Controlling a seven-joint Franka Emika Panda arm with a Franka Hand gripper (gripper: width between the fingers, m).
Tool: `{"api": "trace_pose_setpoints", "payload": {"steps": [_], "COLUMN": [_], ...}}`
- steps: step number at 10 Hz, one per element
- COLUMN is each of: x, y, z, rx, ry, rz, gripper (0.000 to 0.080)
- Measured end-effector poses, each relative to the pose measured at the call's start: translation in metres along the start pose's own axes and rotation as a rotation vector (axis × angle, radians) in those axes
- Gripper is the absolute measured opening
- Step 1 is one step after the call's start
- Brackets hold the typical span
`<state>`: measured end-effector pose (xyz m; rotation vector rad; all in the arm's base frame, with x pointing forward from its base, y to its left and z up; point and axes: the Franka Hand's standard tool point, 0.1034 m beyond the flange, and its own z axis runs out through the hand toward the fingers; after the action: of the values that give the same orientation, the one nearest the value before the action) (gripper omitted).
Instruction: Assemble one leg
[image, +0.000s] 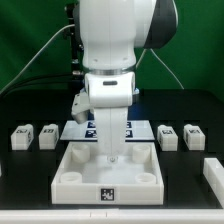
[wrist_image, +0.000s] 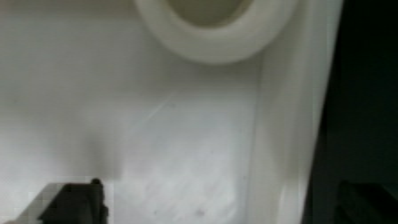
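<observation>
Two legs (image: 22, 136) (image: 47, 135) lie on the black table at the exterior view's left, and two more (image: 168, 135) (image: 193, 135) at its right. All are small white blocks with marker tags. My gripper (image: 111, 152) reaches down to the large white square tray-like part (image: 75, 178) in the middle, apart from every leg. In the wrist view my gripper (wrist_image: 210, 192) is open and empty astride the tray's wall. One dark finger (wrist_image: 75, 202) shows; the other blends into the dark strip beside the tray wall. A round corner socket (wrist_image: 214, 25) lies ahead.
The marker board (image: 88, 128) lies behind the tray, partly hidden by the arm. Another white part (image: 213, 172) sits at the exterior view's right edge. Cables hang behind the arm against a green backdrop.
</observation>
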<state>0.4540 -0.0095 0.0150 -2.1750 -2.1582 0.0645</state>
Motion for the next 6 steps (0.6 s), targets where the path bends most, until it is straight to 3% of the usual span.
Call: {"api": "trace_pose_setpoints", "payload": {"steps": [4, 5, 6], "x": [0.0013, 0.0008, 0.0008], "y": [-0.0025, -0.0028, -0.0031], "z": [0.0027, 0.0030, 0.0031], "rx": [0.018, 0.019, 0.019], "ry": [-0.002, -0.002, -0.002], "rz": [0.064, 0.065, 0.065], "gripper": [0.0625, 0.0446, 0.0446]}}
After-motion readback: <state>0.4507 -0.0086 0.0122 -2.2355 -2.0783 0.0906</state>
